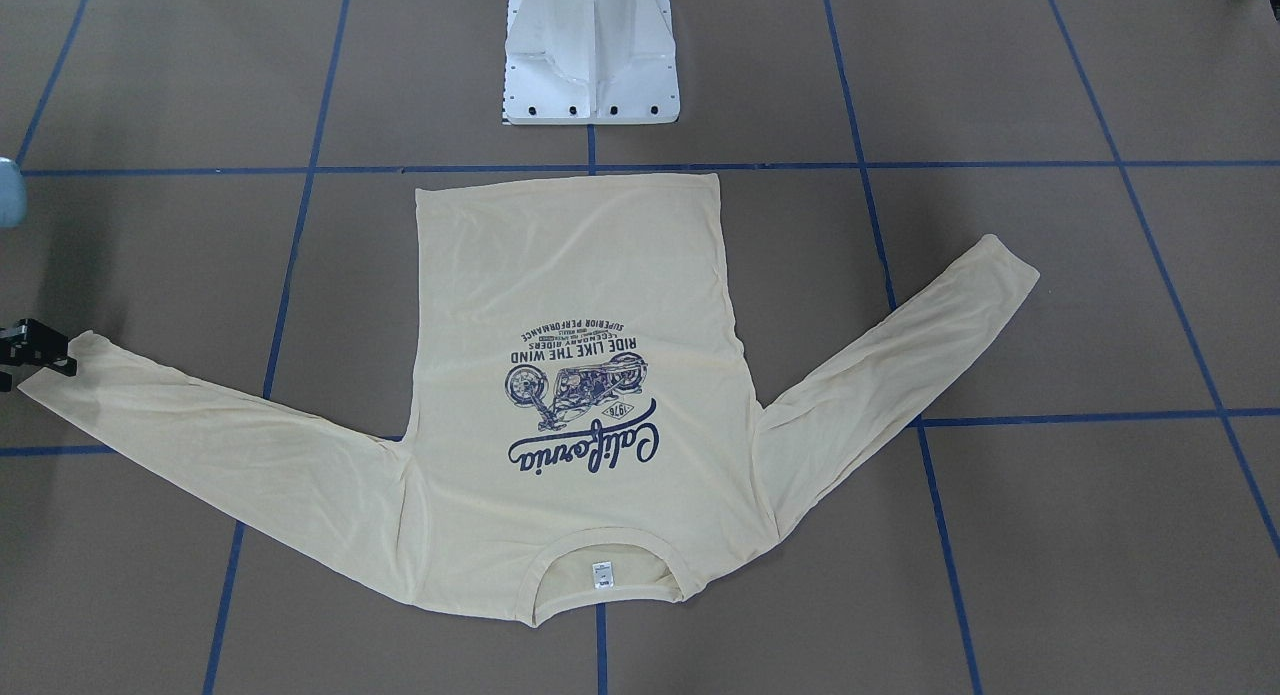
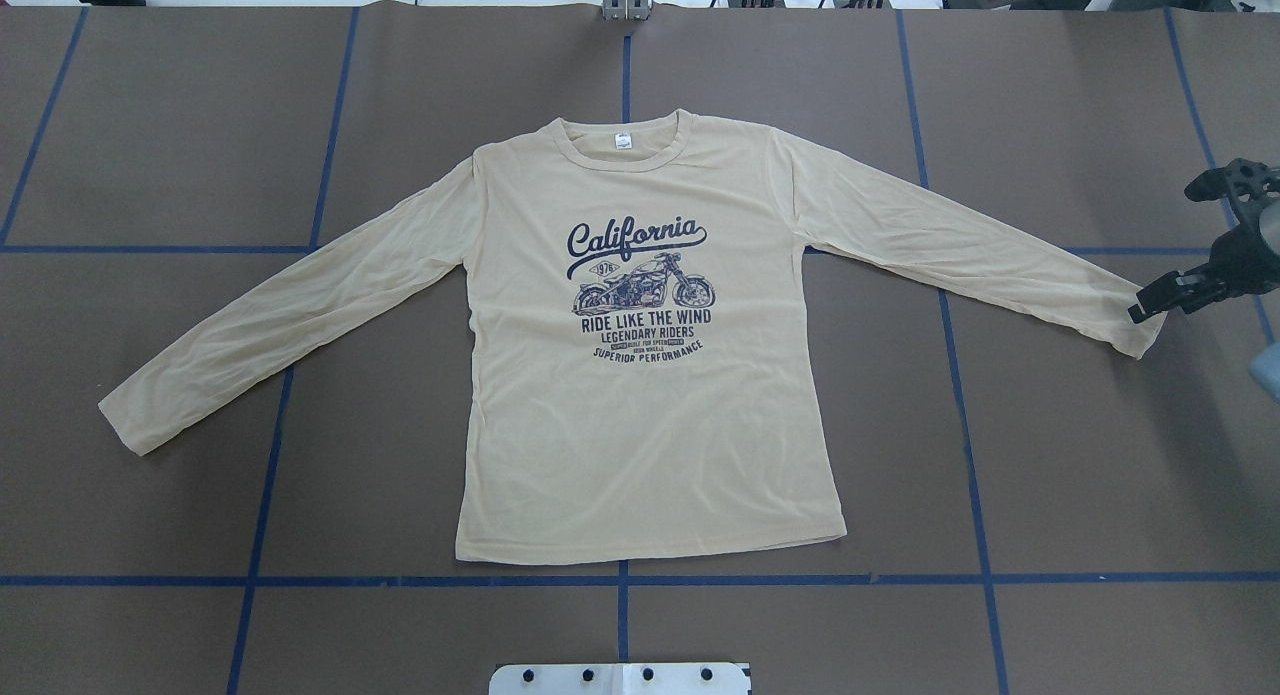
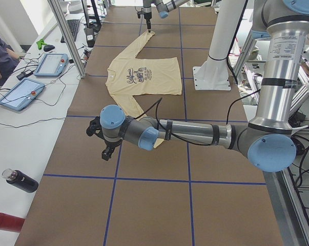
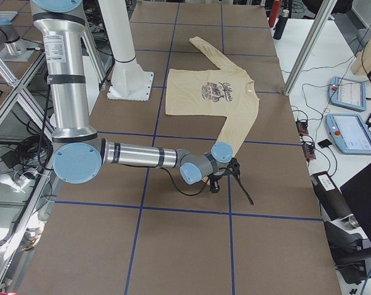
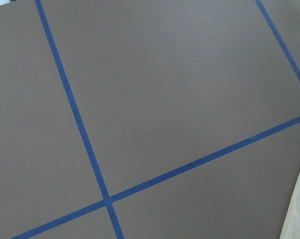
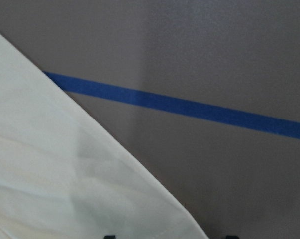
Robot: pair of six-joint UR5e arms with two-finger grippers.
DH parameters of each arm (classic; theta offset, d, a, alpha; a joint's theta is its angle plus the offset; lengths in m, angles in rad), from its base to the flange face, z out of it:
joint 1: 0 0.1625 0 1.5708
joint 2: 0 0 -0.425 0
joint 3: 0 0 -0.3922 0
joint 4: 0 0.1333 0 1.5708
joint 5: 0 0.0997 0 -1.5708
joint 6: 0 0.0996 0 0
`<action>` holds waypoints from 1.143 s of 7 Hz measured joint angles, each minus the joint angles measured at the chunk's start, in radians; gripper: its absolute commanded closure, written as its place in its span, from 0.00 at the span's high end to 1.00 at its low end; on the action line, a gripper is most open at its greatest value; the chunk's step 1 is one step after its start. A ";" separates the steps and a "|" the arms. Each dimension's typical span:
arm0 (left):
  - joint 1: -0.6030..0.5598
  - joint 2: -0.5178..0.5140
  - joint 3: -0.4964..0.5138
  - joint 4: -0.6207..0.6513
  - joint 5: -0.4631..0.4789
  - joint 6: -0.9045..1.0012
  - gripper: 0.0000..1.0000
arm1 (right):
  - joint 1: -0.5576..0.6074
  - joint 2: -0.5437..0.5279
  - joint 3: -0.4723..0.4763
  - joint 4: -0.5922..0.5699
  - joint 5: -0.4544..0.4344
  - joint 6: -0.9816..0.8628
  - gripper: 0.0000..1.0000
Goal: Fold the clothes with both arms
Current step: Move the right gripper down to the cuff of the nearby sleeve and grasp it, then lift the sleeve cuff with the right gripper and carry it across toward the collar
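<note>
The pale cream-yellow long-sleeved shirt (image 2: 640,425) lies flat with its print up and both sleeves spread out on the brown table. In the front view the shirt (image 1: 570,275) has its collar toward the camera. My right gripper (image 2: 1145,310) sits at the cuff of the shirt's left sleeve, at the left edge of the front view (image 1: 60,360). In the right wrist view its two dark fingertips (image 6: 109,236) stand apart at the bottom, with the cuff corner (image 6: 50,174) between them. My left gripper (image 3: 104,148) hovers just past the other cuff. It shows only in the exterior left view, so I cannot tell its state.
The white pedestal base (image 1: 590,55) stands just behind the shirt's hem. Blue tape lines (image 2: 620,580) grid the table. A side bench holds tablets (image 3: 52,64) and bottles (image 3: 21,180), with a seated person (image 3: 0,51) beside it. An aluminium post (image 3: 67,36) rises at the table edge.
</note>
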 measured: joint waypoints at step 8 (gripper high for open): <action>0.000 0.000 0.002 0.000 -0.002 -0.001 1.00 | 0.009 0.046 0.089 0.002 0.102 0.167 0.00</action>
